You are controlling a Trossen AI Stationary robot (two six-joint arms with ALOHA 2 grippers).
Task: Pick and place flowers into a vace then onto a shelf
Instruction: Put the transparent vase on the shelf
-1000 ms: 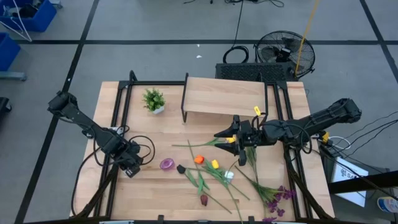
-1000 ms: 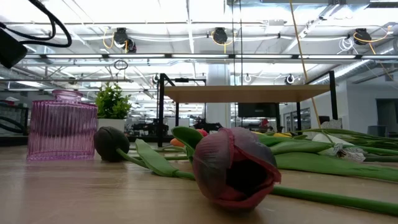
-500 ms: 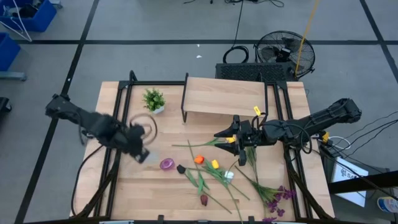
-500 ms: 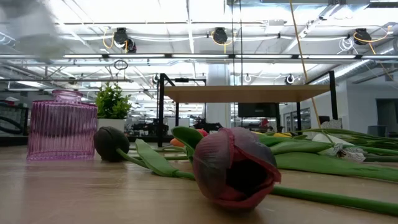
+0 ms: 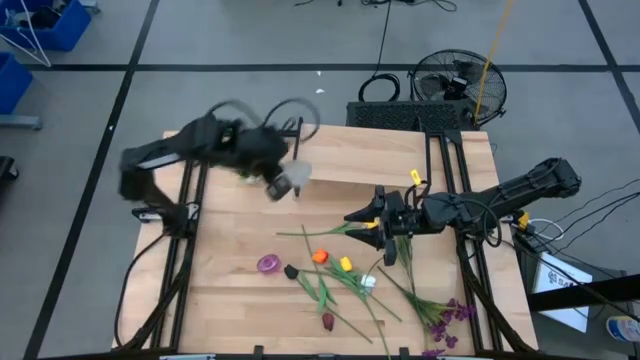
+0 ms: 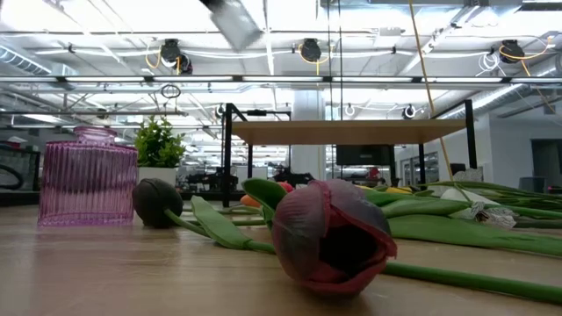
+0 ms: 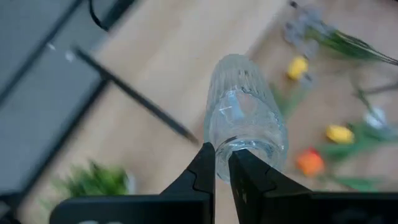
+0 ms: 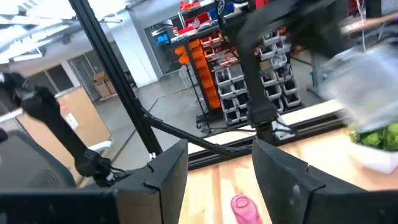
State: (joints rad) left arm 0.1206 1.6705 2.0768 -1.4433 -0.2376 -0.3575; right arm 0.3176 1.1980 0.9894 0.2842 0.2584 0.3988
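clear ribbed glass vase (image 7: 244,118): 1 | pink ribbed glass vase (image 6: 87,177): 1 | light-wood shelf on black legs (image 5: 370,155): 1 | small green potted plant (image 6: 159,145): 1 | dark two-finger grippers: 2

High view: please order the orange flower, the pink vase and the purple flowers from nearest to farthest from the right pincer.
From the right pincer:
1. Orange flower, toward the table's middle, nearest.
2. Purple flowers, by the front right corner.
3. Pink vase, farther left, past the orange flower.
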